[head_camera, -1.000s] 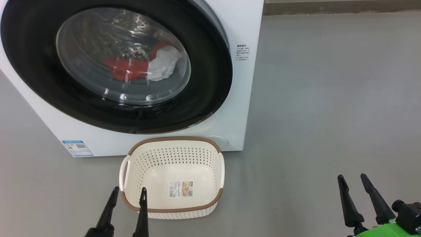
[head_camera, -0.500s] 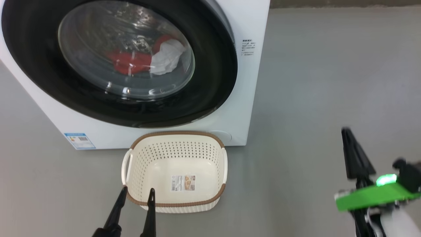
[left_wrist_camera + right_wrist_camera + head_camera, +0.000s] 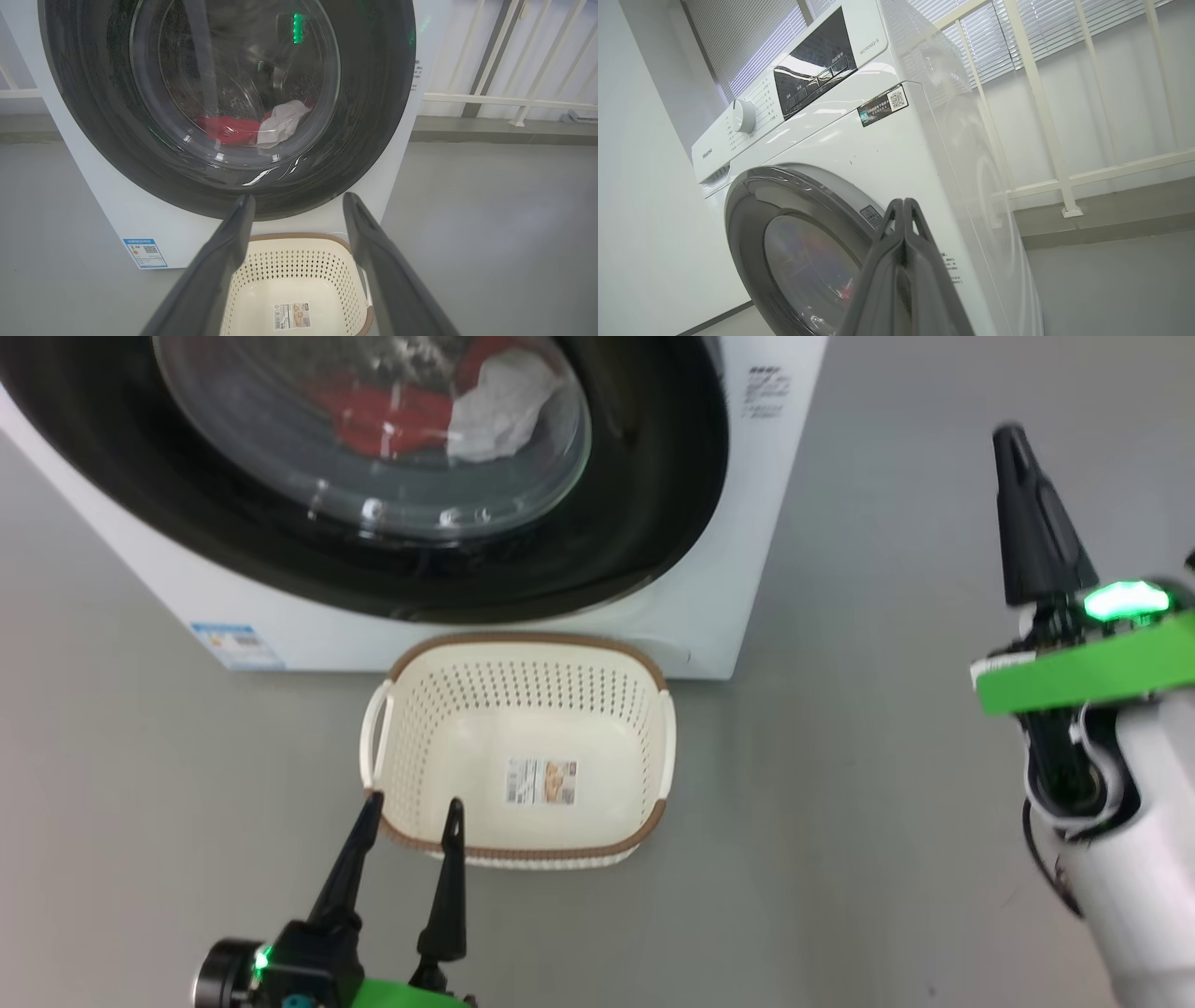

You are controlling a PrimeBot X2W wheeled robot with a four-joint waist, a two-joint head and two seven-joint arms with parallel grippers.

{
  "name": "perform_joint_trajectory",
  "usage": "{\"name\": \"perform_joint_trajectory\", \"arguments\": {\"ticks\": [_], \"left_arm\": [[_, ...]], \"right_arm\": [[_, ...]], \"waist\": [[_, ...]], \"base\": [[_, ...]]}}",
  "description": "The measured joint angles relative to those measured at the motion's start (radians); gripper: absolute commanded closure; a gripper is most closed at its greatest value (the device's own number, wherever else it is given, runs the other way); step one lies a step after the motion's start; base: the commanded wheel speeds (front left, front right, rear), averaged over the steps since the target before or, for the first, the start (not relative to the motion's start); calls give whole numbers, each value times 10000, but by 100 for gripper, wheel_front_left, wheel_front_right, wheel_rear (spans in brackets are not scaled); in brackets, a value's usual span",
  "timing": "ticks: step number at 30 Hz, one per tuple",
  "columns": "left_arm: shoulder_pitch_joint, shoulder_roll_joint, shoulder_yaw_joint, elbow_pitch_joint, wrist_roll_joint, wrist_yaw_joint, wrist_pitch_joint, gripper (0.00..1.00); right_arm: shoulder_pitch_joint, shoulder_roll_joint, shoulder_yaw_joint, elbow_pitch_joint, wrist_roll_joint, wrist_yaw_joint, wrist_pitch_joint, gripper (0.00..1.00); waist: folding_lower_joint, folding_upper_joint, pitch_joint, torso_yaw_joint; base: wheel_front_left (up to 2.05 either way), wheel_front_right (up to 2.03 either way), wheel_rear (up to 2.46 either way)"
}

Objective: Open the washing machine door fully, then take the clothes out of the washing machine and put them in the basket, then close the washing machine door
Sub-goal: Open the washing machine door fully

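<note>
Progress is nil: the washing machine door looks shut, the clothes lie behind its glass, the basket stands empty before the washing machine, left gripper fingers apart near its rim, right gripper fingers together, holding nothing.

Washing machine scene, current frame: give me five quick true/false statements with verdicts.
1. The washing machine door is shut. True.
2. The clothes lie in the basket. False: they sit inside the washing machine, behind the door's glass; the basket holds only a sticker.
3. The left gripper is open. True.
4. The right gripper is open. False: its fingers are pressed together.
5. The basket stands on the floor before the washing machine. True.
</note>
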Motion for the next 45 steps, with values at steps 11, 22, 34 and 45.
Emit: {"name": "perform_joint_trajectory", "arguments": {"ticks": [11,22,34,45], "left_arm": [[-841,-6,-487,-13,-121,176,-36,0],[-1685,-17,-840,-17,-412,267,-42,0],[-2319,-33,-1120,-69,-598,376,-42,0],[-2618,-38,-1246,-81,-738,470,-42,0]], "right_arm": [[-2426,-1465,2180,673,3722,0,428,100],[-4442,-2452,3126,389,6928,-2,2472,100],[-5845,-2681,2884,963,8353,-2,5064,100],[-6604,-2627,2823,1737,8404,-2,6510,100]], "waist": [[0,0,1181,477],[0,0,2345,883],[0,0,3285,1192],[0,0,3737,1389]], "base": [[0,0,0],[0,0,0],[0,0,0],[0,0,0]]}}
